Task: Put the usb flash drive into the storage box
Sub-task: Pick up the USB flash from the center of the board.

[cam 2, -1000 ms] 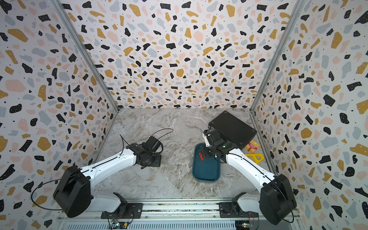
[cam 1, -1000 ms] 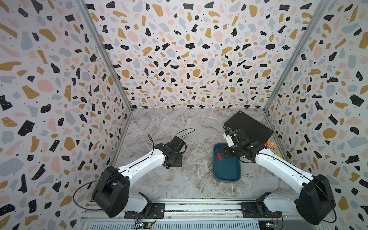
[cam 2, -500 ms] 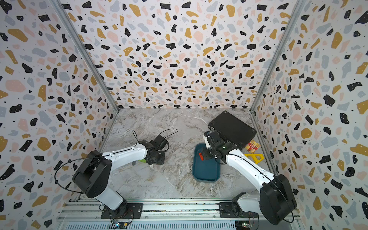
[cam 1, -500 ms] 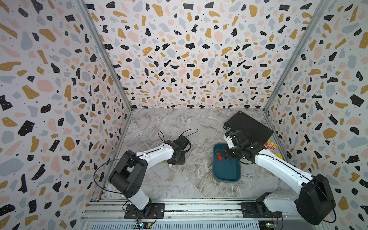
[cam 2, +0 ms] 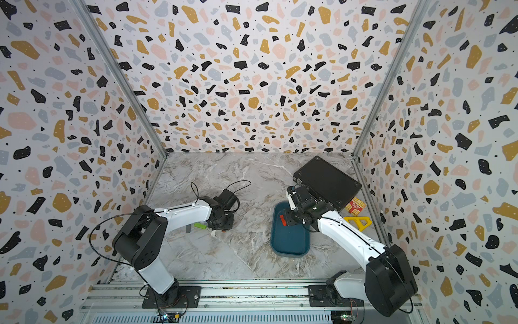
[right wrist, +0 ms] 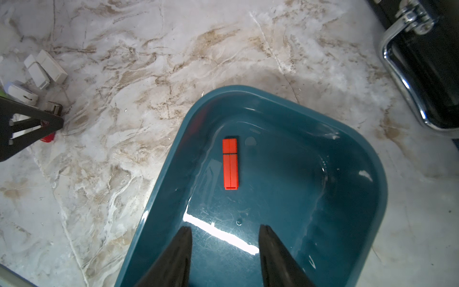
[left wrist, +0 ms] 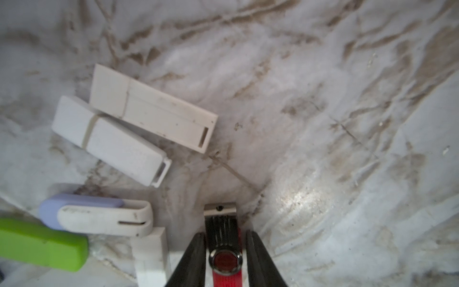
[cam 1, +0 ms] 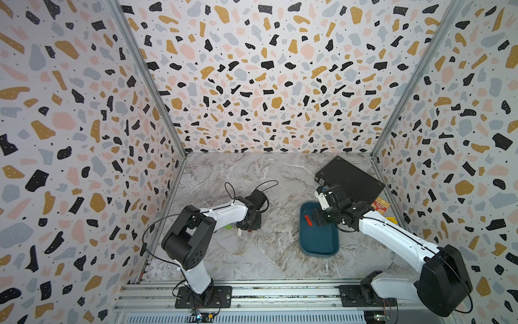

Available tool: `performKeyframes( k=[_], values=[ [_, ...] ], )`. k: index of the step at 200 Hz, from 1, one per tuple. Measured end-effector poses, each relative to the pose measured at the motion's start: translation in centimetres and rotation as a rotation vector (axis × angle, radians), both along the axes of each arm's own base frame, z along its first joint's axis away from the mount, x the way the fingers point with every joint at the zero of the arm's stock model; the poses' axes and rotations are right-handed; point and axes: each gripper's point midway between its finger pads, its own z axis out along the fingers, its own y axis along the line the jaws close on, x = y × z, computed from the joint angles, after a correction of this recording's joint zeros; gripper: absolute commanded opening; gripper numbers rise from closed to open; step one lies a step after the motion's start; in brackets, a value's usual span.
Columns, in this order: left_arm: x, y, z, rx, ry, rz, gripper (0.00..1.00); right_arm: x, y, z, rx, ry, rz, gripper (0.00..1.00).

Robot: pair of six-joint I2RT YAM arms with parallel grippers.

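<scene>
Since a second ago our left arm point(cam 1: 224, 211) has folded up at the elbow, and our left gripper point(left wrist: 225, 233) now sits low on the table point(left wrist: 323, 99), beside a green drive point(left wrist: 42, 246) and some white drives point(left wrist: 149, 109). Its jaws sit close on both sides of the black and red drive point(left wrist: 222, 228), which lies on the table well apart from the box point(cam 1: 319, 241), but we cannot tell if they squeeze it. Our right gripper point(right wrist: 225, 227) hangs over the box with jaws spread and empty, an orange drive point(right wrist: 231, 164) lies inside, and a black case point(cam 1: 350, 179) sits behind.
</scene>
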Motion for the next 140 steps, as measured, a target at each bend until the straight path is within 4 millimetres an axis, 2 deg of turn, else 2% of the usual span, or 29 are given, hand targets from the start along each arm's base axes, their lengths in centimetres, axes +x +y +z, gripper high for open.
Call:
performKeyframes(
  k=[18,61,75,88,109,129,140],
  values=[
    [0.1,0.1,0.0,0.000,-0.001,0.005,0.15,0.0,0.0,0.0,0.000,0.001,0.001,0.48],
    [-0.2,0.1,0.4,-0.003,0.002,0.005,0.12,0.0,0.0,0.0,-0.003,-0.001,0.002,0.48],
    [-0.7,-0.1,1.5,-0.012,-0.008,-0.003,0.11,0.1,-0.1,0.2,-0.004,-0.010,-0.001,0.48],
    [-1.2,-0.9,3.6,-0.034,-0.038,-0.017,0.10,0.2,-0.4,0.8,-0.003,-0.032,-0.012,0.48],
    [-2.0,-4.7,8.8,-0.136,-0.143,-0.081,0.10,0.7,-1.5,2.7,0.013,-0.094,-0.050,0.48],
    [-3.8,-10.4,14.4,-0.284,-0.245,-0.173,0.09,1.6,-3.8,4.5,0.022,-0.157,-0.141,0.48],
    [-5.1,-13.5,16.3,-0.350,-0.268,-0.222,0.09,2.3,-5.8,5.1,0.022,-0.176,-0.227,0.48]
  ],
)
